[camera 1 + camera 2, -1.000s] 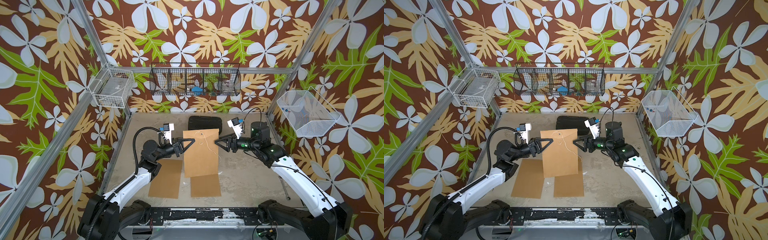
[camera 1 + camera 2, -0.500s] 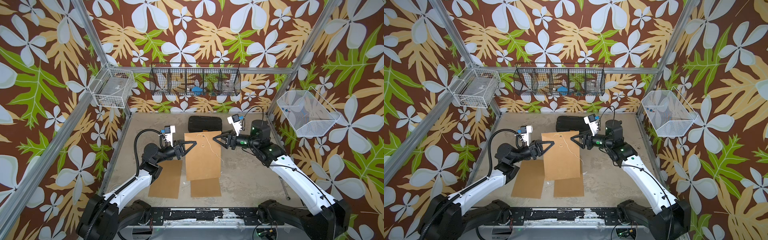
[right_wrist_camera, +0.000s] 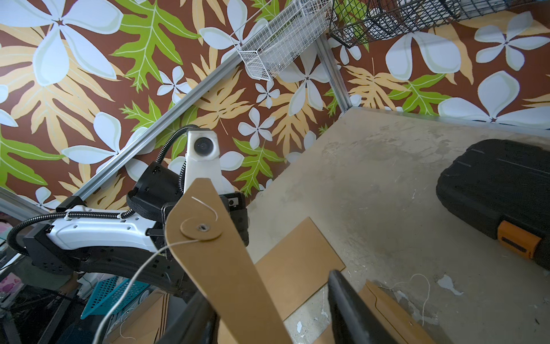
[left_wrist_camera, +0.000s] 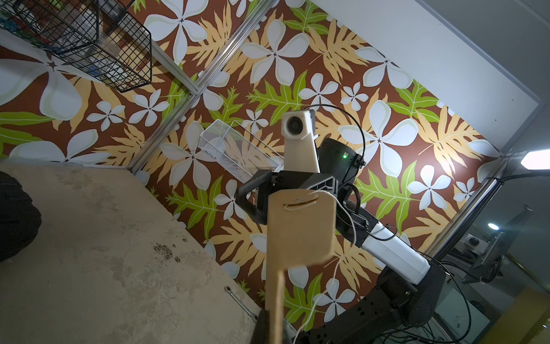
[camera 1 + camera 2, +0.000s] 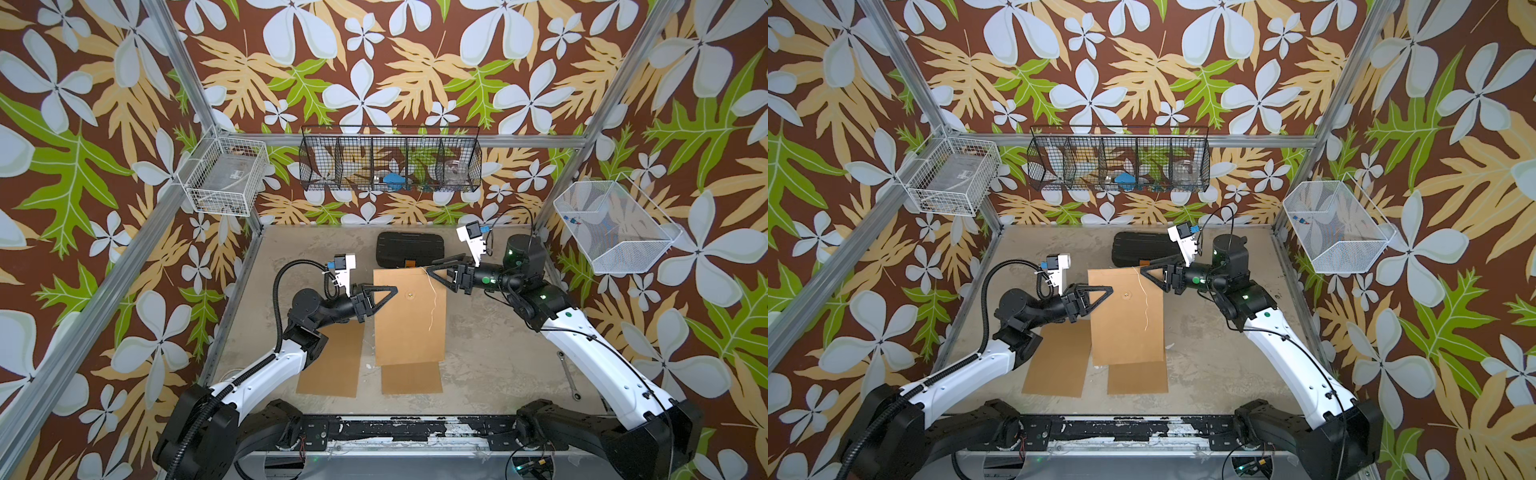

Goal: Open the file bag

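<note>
The file bag (image 5: 409,328) (image 5: 1127,332) is a brown paper envelope held upright above the table, with a round button (image 5: 410,296) and a loose white string (image 5: 432,307) hanging down its face. My left gripper (image 5: 392,291) (image 5: 1108,289) (image 4: 272,329) is shut on the bag's upper left edge. My right gripper (image 5: 430,269) (image 5: 1144,271) (image 3: 268,315) is at the bag's top right corner, open. In the right wrist view the flap (image 3: 220,256) passes between its fingers (image 3: 345,306), close to one of them.
A black tool case (image 5: 409,249) lies at the back of the table (image 5: 498,353). Two more brown envelopes (image 5: 332,361) (image 5: 411,377) lie flat under the held bag. A wrench (image 5: 567,370) lies near my right arm. Wire baskets (image 5: 390,160) hang on the walls.
The held bag has shifted slightly to the right with my left gripper. My right gripper has moved onto the bag's top right corner and its jaws have narrowed.
</note>
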`<state>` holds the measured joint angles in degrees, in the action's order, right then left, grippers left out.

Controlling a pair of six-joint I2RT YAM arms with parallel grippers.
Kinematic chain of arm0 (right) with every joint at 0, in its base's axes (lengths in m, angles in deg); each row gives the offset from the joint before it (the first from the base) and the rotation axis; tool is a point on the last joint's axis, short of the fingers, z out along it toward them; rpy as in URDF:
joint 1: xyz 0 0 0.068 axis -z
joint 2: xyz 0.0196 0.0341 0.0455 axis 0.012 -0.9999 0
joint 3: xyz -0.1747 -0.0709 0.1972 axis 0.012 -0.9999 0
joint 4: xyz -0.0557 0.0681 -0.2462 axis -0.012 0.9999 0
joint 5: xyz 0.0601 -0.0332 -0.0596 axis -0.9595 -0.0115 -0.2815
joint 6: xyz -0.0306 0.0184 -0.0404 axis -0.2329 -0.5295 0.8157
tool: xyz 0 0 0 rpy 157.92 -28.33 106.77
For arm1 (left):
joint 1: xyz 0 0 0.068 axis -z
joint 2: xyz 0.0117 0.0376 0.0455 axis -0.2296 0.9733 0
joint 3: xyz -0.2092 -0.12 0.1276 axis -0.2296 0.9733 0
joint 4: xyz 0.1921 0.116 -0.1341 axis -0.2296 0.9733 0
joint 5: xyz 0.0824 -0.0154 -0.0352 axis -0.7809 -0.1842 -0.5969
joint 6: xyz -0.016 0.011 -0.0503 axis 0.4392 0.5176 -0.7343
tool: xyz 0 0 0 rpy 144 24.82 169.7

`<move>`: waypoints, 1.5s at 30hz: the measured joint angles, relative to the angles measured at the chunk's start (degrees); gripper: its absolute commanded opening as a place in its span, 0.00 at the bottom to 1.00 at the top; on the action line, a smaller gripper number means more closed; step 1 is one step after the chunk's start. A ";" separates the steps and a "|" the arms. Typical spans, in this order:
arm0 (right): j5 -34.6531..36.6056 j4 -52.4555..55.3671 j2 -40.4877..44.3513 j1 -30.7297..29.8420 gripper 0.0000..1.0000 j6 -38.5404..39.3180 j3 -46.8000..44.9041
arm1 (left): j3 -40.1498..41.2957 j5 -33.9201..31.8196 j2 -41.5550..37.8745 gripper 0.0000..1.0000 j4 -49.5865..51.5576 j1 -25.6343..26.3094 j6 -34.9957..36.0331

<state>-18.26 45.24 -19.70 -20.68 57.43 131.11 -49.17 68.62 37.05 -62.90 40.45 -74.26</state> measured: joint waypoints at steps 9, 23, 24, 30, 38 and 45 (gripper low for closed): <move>-0.94 -0.37 0.17 -0.02 0.42 -0.22 0.26 | 0.42 0.00 0.48 0.00 -0.42 0.02 0.02; -2.19 -0.52 -0.26 0.02 0.03 -0.48 0.35 | 0.98 -0.07 0.48 0.00 -0.87 0.04 0.00; -2.32 -0.70 -0.26 0.02 0.02 -0.81 0.35 | 0.98 -0.13 0.48 0.00 -0.87 0.04 0.00; -2.47 -0.81 -0.24 0.02 0.00 -0.50 0.37 | 0.98 -0.50 0.46 0.15 -0.92 0.09 -0.04; -3.56 0.42 0.24 -0.02 0.00 1.55 0.20 | -1.86 -1.75 0.66 0.22 -0.92 0.11 -0.63; -3.93 1.68 0.96 -0.02 0.00 2.47 -1.29 | -4.55 -2.21 2.75 0.20 -0.72 0.11 -0.42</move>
<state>-22.20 46.93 -18.74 -20.70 59.90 129.83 -53.72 66.41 39.81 -63.62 40.56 -74.67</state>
